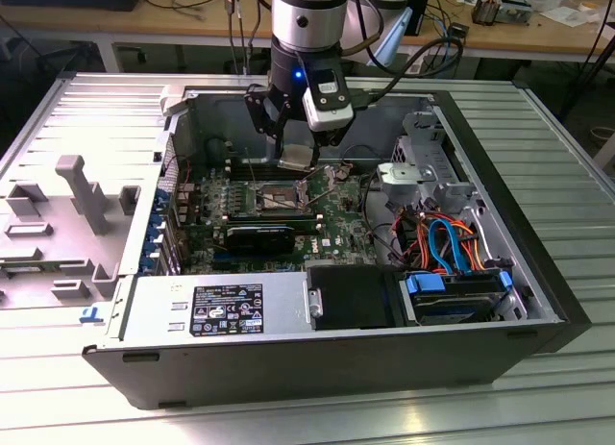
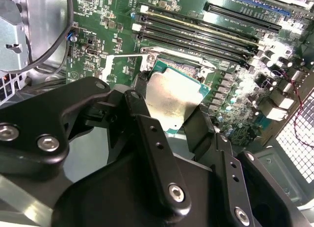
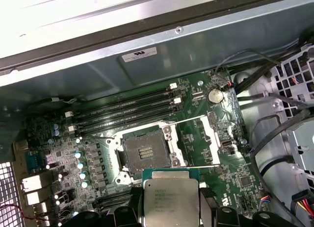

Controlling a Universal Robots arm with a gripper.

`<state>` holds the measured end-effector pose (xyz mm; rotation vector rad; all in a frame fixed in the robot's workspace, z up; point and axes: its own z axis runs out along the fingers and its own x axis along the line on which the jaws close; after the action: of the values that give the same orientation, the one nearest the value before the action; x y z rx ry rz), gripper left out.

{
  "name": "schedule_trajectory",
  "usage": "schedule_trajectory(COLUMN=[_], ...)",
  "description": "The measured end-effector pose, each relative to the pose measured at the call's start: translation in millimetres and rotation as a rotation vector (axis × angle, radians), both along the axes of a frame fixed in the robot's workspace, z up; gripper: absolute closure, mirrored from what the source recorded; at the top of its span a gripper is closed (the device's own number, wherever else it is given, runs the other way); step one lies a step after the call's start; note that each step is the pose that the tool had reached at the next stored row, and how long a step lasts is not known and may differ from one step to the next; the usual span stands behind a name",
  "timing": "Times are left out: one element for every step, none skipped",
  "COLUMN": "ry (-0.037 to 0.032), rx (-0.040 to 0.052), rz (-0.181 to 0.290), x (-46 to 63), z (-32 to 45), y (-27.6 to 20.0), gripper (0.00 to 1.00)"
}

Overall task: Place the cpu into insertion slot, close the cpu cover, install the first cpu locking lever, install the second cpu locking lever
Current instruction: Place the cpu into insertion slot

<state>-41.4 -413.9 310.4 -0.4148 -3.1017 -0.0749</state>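
Note:
My gripper [image 1: 297,160] is shut on the cpu [image 1: 299,157], a flat silver-grey square chip, and holds it a little above the motherboard. In the second wrist view the cpu [image 2: 169,97] sits between the black fingers [image 2: 139,105]. The insertion slot [image 3: 146,152], a dark square socket with a thin metal rim, lies open just beyond the cpu [image 3: 170,197] in the first wrist view. In the exterior view the slot [image 1: 278,197] is below and slightly to the left of the chip. The cpu cover [image 3: 215,135] is swung open beside the socket, with thin lever wires along it.
Long memory slots [image 3: 125,112] run beside the socket. The open computer case [image 1: 538,272] walls in the board. A power supply [image 1: 221,309] and a drive bay with blue and orange cables [image 1: 447,243] fill the near side. A grey moulded tray [image 1: 67,214] lies outside, at the exterior view's left.

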Motion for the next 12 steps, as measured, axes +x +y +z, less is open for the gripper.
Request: schedule_trajectory(ry=[0.0, 0.0, 0.0, 0.0, 0.0, 0.0, 0.0, 0.0, 0.0, 0.0001, 0.0, 0.0], rx=[0.0, -0.0001, -0.0001, -0.0002, -0.0002, -0.0003, -0.0003, -0.0004, -0.0004, -0.0005, -0.0005, -0.0006], rz=[-0.003, -0.008, -0.011, -0.017, -0.022, -0.025, -0.028, -0.035, -0.04, -0.046, -0.05, -0.054], x=[0.0, 0.0, 0.0, 0.0, 0.0, 0.0, 0.0, 0.0, 0.0, 0.0, 0.0, 0.0], z=[0.0, 0.0, 0.0, 0.0, 0.0, 0.0, 0.0, 0.0, 0.0, 0.0, -0.1, 0.0], y=[0.0, 0.0, 0.0, 0.0, 0.0, 0.0, 0.0, 0.0, 0.0, 0.0, 0.0, 0.0], gripper=[0.45, 0.45, 0.45, 0.45, 0.45, 0.45, 0.45, 0.45, 0.45, 0.45, 0.45, 0.45])
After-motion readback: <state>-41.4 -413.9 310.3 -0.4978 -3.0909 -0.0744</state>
